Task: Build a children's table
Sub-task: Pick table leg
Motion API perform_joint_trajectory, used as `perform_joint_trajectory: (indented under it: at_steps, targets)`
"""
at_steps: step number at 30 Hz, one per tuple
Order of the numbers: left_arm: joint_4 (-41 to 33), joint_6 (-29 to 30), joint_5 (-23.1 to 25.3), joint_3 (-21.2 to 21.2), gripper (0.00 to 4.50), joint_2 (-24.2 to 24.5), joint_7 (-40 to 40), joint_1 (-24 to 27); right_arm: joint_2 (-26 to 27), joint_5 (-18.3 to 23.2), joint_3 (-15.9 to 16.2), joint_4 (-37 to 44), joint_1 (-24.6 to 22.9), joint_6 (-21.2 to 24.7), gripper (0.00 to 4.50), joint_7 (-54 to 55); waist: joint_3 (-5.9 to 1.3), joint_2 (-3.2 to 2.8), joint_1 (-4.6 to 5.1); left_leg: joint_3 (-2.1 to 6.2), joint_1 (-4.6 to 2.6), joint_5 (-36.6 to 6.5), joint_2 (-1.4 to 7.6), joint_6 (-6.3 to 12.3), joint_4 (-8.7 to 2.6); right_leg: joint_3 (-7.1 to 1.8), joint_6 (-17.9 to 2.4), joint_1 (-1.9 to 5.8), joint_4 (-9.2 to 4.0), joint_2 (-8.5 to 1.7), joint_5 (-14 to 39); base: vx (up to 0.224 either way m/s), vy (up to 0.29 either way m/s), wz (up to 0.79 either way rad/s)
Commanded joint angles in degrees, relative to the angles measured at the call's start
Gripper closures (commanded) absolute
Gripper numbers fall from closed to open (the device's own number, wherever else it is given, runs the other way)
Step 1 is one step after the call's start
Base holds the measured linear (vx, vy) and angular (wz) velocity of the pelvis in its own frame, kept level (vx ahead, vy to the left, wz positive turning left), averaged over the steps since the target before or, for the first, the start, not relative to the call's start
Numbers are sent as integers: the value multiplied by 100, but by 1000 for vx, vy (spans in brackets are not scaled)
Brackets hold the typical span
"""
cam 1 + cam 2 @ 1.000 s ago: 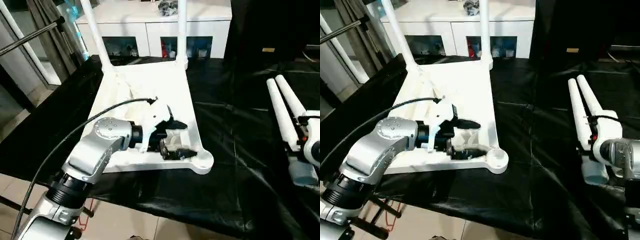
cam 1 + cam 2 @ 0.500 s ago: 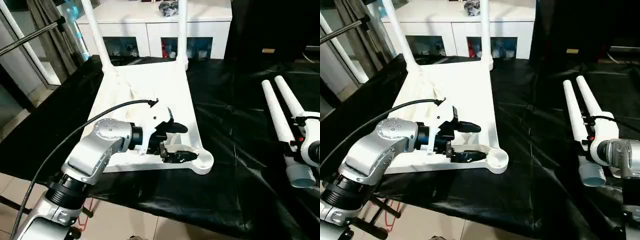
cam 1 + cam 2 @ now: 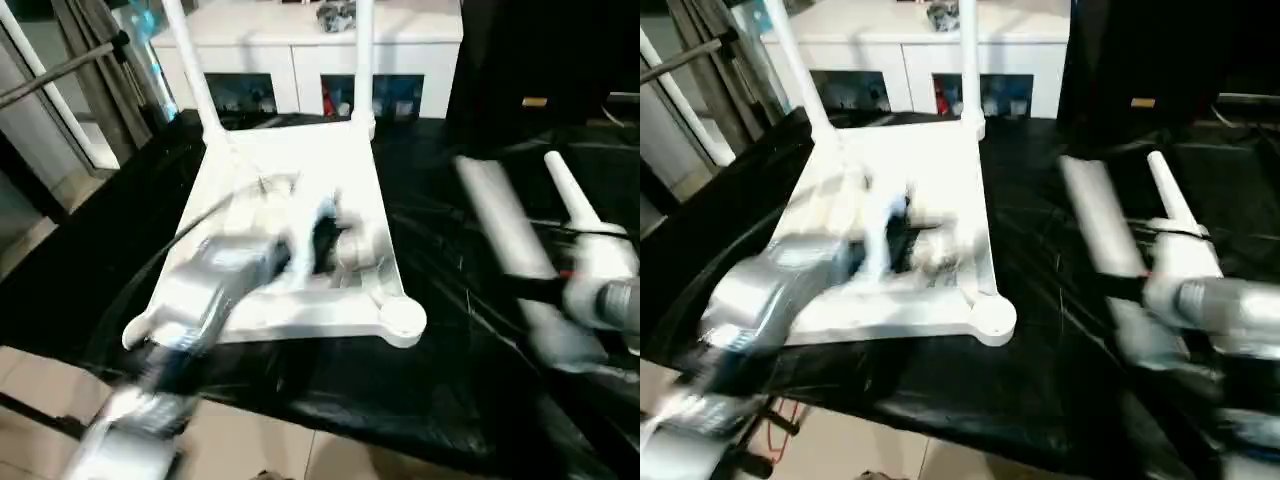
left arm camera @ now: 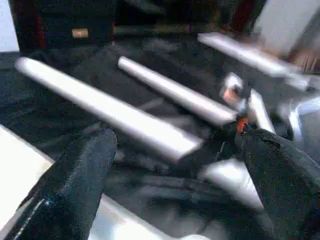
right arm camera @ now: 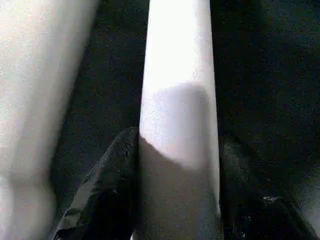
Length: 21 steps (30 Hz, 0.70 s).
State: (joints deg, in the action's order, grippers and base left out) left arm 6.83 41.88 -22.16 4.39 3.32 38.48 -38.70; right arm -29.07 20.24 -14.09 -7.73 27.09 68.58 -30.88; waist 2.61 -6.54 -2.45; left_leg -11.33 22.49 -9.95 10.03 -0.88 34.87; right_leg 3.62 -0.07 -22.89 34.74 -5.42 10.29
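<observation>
My left arm is blurring over the upturned tabletop (image 3: 300, 190), which is lying on the black-draped table (image 3: 440, 390) with two legs (image 3: 363, 60) standing in its far sockets. My left gripper (image 4: 175, 175) is spreading wide around nothing. My right gripper (image 5: 177, 200) is clamping one leg (image 5: 177, 100), smeared in the head views; the other loose leg (image 3: 570, 205) is lying beside it. The cabinet (image 3: 310, 40) is running out of view at the top. No writing is legible.

tabletop (image 3: 300, 180): white plastic, smooth, faint sheen
legs (image 4: 110, 112): white, smooth tubes, matt
counter (image 3: 470, 350): black sheet cover, glossy, creased
left pincer (image 4: 175, 165): black, matt fingers
forearms (image 3: 765, 285): silver, metallic-looking
</observation>
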Motion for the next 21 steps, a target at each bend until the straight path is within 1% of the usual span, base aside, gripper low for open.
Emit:
perform_joint_trajectory:
  at_steps: [1,2,3,5,6,7,8,9,10,11,12,13,15,16,17,18,19,20,21]
  targets:
    - [214,141,-88,-223,0,-43,-240,-11,49,163,-26,214,127,-20,265,-33,-426,305,-75,108,-83,-502,175,521,-275,-161,-1060,275,-473,-246,1619,0,0,0]
    - [422,189,-104,-309,0,-225,-428,-80,198,259,-19,267,164,-45,266,-42,-422,323,-78,105,-79,-491,177,513,-279,-164,-1044,274,-472,-240,1624,0,0,0]
    - [540,215,-91,-345,0,-314,-536,-114,280,315,-25,297,181,-57,266,-54,-417,312,-95,102,-90,-495,170,498,-280,-160,-1020,259,-490,-232,1675,0,0,0]
    - [663,267,-82,-400,0,-405,-654,-152,361,363,-44,336,196,-49,266,-63,-420,303,-122,112,-99,-566,180,445,-293,-165,-948,256,-500,-239,1785,0,0,0]
    - [774,279,-36,-430,0,-456,-773,-173,432,402,-67,378,203,-55,266,-61,-419,292,-130,122,-106,-594,192,390,-306,-162,-935,252,-503,-234,1741,0,0,0]
    - [981,205,103,-469,0,-517,-1054,-203,581,494,-68,529,190,-158,266,-91,-426,297,-138,131,-103,-582,195,361,-313,-165,-926,258,-491,-234,1614,0,0,0]
    - [1030,181,133,-483,0,-531,-1133,-213,623,519,-62,578,180,-198,266,-101,-426,279,-141,140,-101,-587,201,357,-318,-168,-926,261,-480,-235,1540,0,0,0]
    - [1147,42,137,-671,0,-630,-1551,-276,764,614,27,821,86,-420,266,-167,-433,259,-145,153,-96,-575,206,371,-323,-168,-920,273,-470,-245,1411,0,0,0]
    - [1171,49,76,-791,0,-687,-1698,-309,808,636,82,908,44,-524,266,-207,-435,267,-142,144,-96,-570,210,373,-318,-171,-923,269,-470,-241,1324,0,0,0]
    - [1182,62,18,-887,0,-740,-1797,-332,847,665,145,1002,-3,-617,266,-262,-445,315,-143,149,-78,-505,209,405,-318,-169,-986,290,-448,-254,1132,0,0,0]
    - [1182,62,18,-887,0,-740,-1797,-332,847,665,145,1002,-3,-617,266,-262,-447,301,-164,147,-81,-462,211,438,-311,-169,-1041,284,-435,-265,1062,0,0,0]
    - [1252,117,-99,-1096,0,-850,-1985,-394,982,748,260,1212,-110,-943,266,-419,-438,322,-167,138,-64,-426,203,473,-305,-170,-1062,284,-437,-265,1071,0,0,0]
    - [1320,177,-228,-1292,0,-942,-2138,-443,1062,805,360,1344,-165,-1091,266,-526,-444,322,-177,135,-59,-425,202,512,-293,-166,-1098,282,-427,-274,1039,0,0,0]
    - [1366,190,-317,-1421,0,-1000,-2228,-472,1112,831,401,1407,-180,-1145,266,-578,-443,331,-189,138,-61,-382,207,527,-296,-163,-1110,274,-425,-272,1047,0,0,0]
    - [1394,206,-450,-1576,0,-1061,-2305,-501,1132,836,468,1460,-188,-1161,266,-632,-437,327,-195,140,-58,-401,202,527,-299,-159,-1115,272,-430,-267,1082,0,0,0]
    - [1403,208,-484,-1608,0,-1073,-2326,-511,1132,838,485,1473,-194,-1166,267,-639,-433,352,-197,133,-60,-423,201,521,-297,-159,-1115,272,-433,-266,1117,0,0,0]
    - [1390,204,-601,-1708,0,-1120,-2372,-533,1126,816,550,1483,-201,-1190,267,-649,-423,365,-213,140,-59,-468,205,510,-305,-158,-1088,273,-440,-271,1235,0,0,0]
    - [1376,202,-654,-1762,0,-1152,-2406,-547,1122,804,584,1484,-212,-1219,267,-648,-422,354,-222,146,-61,-478,206,499,-308,-159,-1072,272,-438,-272,1269,0,0,0]
    - [1334,199,-735,-1829,0,-1188,-2422,-567,1107,770,634,1465,-211,-1266,267,-657,-419,362,-224,143,-71,-501,215,471,-310,-164,-1033,256,-448,-268,1328,0,0,0]
